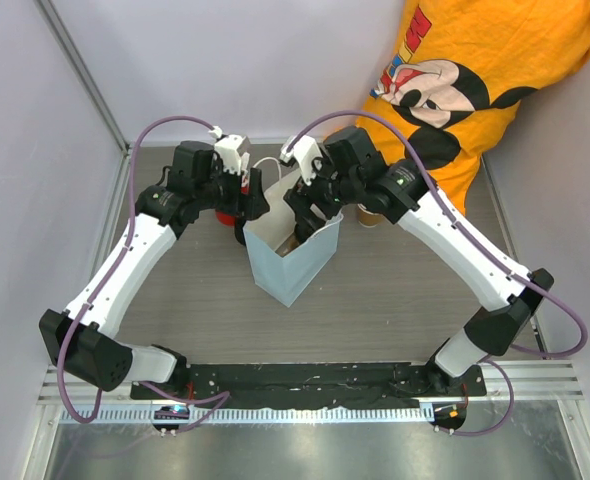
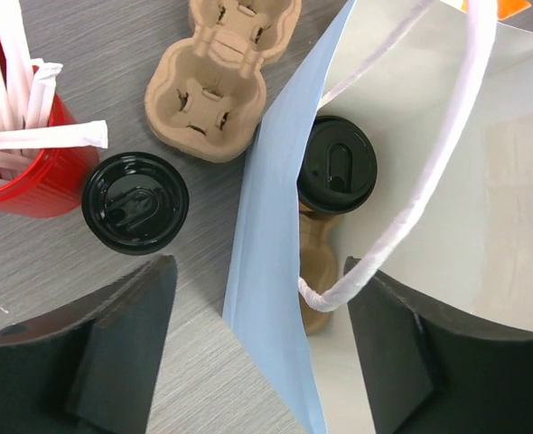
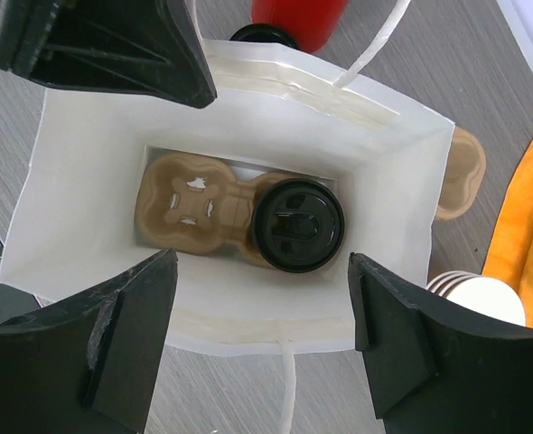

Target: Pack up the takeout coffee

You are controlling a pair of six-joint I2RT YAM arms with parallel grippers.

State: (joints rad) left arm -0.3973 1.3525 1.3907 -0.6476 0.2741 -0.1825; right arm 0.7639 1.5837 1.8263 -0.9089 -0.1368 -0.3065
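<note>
Mid desk (image 1: 375,290): a pale blue paper bag (image 1: 290,265) is standing upright with its mouth open, white inside, white twisted handles drooping.

The takeout coffee (image 3: 298,224) is sitting at the bottom of the bag with its black lid on, seated in one end slot of a brown pulp carrier (image 3: 190,203). The carrier's other slot is showing empty.

The left hand (image 2: 262,298) is hanging over the bag's left wall with its fingers spread wide. One finger is over the bare desk outside and the other is over the bag's white inside, with the blue wall running between them. It is gripping nothing. A handle loop is lying close to the inner finger; whether they are touching I cannot tell.

The right hand (image 3: 262,271) is hovering above the bag's mouth and looking straight down into it, its fingers also apart and empty.

Outside the bag, on its left: a second lidded cup (image 2: 135,202) is standing just beside a red cup (image 2: 41,176) full of white sticks (image 2: 14,81). A spare carrier (image 2: 214,86) is lying against the bag's far side. A stack of paper cups (image 3: 479,298) is standing at the bag's far right.

An orange cloth with a cartoon mouse print is draped at the far right edge.
</note>
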